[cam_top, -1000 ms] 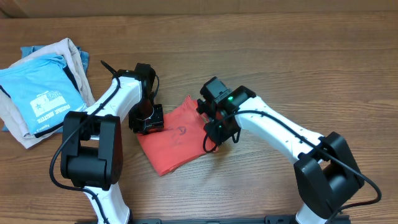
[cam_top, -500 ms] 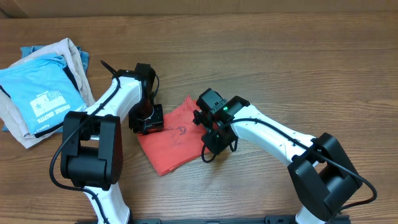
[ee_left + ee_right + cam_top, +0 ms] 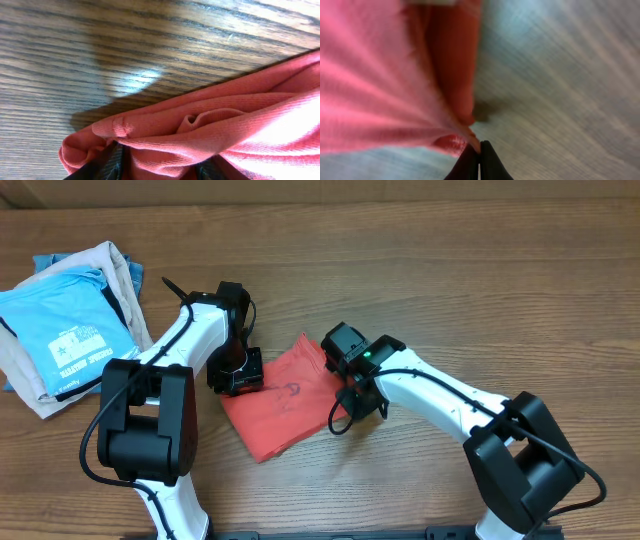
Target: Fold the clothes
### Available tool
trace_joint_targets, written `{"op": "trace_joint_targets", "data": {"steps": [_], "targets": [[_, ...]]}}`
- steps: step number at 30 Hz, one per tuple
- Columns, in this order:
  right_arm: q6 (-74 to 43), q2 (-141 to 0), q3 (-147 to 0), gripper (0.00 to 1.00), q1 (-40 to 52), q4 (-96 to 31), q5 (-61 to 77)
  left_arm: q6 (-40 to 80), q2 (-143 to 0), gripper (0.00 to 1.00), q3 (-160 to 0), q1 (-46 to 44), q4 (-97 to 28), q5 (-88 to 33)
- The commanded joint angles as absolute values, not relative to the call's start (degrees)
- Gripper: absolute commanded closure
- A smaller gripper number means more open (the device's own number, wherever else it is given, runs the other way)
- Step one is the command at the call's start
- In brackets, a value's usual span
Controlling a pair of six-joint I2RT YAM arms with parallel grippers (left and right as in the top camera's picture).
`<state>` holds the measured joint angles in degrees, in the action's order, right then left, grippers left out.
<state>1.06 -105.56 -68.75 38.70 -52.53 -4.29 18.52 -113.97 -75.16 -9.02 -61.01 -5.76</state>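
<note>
Coral-red T-shirt (image 3: 283, 408) lies on the wooden table (image 3: 450, 270) between the two arms, already gathered into a compact, tilted rectangle with a little dark print showing on its top face. We judge the folding to be well advanced: no sleeves or loose hem spread out, and the bundle looks several layers thick. The left gripper (image 3: 236, 372) sits at the upper left edge, and in the left wrist view its dark fingers (image 3: 112, 162) are part open over a thick bunch of red fabric, where the layers are rumpled and not flat. The right gripper (image 3: 476, 152) is at the right edge of the bundle; its tips are pressed together, and the cloth's folds run to a point right there, so we take it to be pinching a thin corner, though that view is blurred. What is left, as we read it, is to finish or flatten this fold, let go at the right edge, and perhaps set the bundle with the light blue T-shirt (image 3: 70, 330) and beige garment (image 3: 100, 260) stacked at far left.
</note>
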Motion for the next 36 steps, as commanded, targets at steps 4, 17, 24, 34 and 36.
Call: {"op": "trace_joint_targets", "data": {"steps": [4,17,24,34,36], "targets": [[0.4,-105.6,-68.4,0.82,34.9,-46.6,-7.5,18.9,-114.2,0.51,-75.9,-8.9,-60.8,-3.8],[-5.3,-103.5,-68.9,0.82,28.9,-50.9,-9.4,16.9,-114.2,0.53,-76.6,-8.9,-61.3,-3.8],[1.2,-96.3,-72.0,0.80,28.9,-57.2,10.1,14.8,-112.1,0.53,-80.7,-9.0,-65.8,-3.8],[4.5,-99.9,-72.0,0.76,30.3,-57.6,31.4,14.8,-111.8,0.50,-79.1,-9.0,-63.8,-3.8],[4.5,-102.5,-72.0,0.76,30.3,-57.6,35.0,14.8,-111.9,0.52,-77.6,-9.0,-63.3,-3.8]]}}
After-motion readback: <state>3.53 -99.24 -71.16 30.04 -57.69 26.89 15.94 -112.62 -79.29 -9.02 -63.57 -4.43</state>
